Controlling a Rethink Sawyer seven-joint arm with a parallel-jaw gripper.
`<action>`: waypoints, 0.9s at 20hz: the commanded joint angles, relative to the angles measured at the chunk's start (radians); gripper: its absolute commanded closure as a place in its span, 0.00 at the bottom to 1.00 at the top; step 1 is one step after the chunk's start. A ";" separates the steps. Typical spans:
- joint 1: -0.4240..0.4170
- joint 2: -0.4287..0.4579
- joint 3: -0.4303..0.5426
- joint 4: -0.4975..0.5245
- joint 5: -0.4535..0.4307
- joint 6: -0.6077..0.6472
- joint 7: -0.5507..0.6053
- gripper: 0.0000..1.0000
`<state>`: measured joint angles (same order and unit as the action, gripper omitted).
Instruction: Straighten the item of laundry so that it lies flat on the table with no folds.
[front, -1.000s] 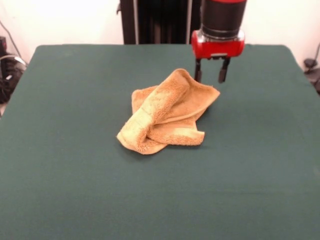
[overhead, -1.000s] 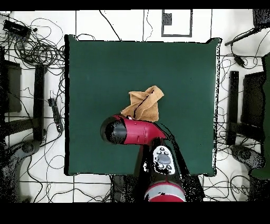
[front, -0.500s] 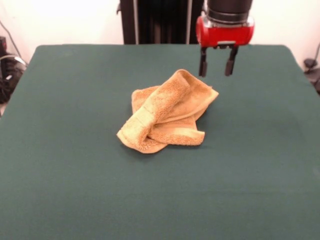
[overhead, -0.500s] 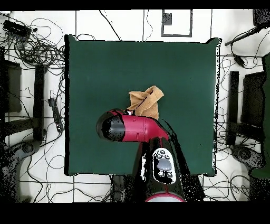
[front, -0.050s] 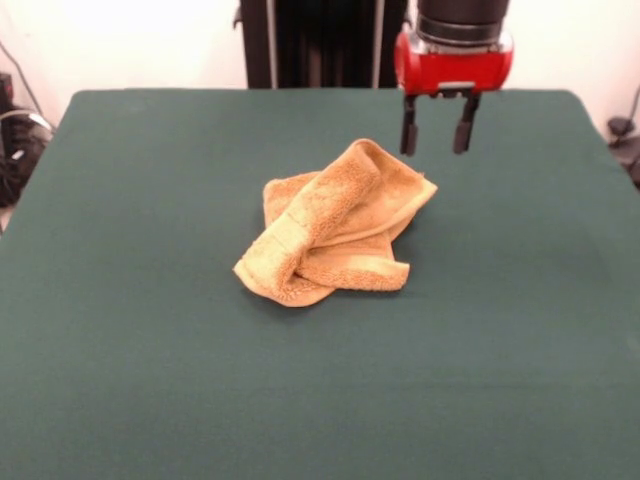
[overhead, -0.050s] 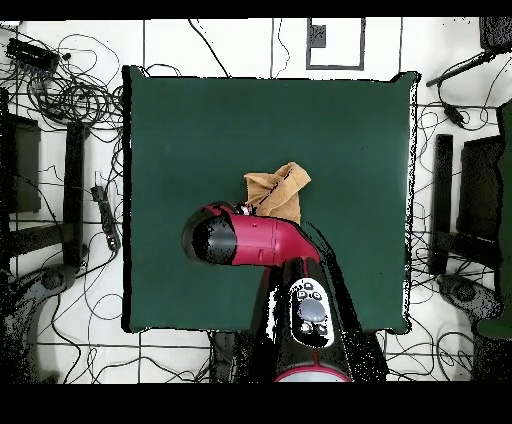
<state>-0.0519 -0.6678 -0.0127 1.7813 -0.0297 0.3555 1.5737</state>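
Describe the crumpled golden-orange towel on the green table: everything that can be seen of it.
The golden-orange terry-cloth towel lies bunched near the middle of the dark green cloth-covered table, not flat. Its fabric looks thick and looped. One long fold runs from its lower left end up to a raised corner at the upper right, lapping over other layers; a flat woven band shows along the lower edge. Only the table touches it. The red and black gripper hangs open just past that raised corner, clear of the cloth.
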 joint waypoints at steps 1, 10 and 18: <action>0.007 0.036 0.086 -0.009 0.041 0.050 0.157 0.00; -0.012 0.086 0.101 -0.002 0.027 -0.008 0.148 0.00; -0.030 0.162 0.111 0.002 0.005 -0.096 0.147 0.00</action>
<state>-0.0700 -0.6218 -0.0100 1.7808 -0.0303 0.3325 1.5737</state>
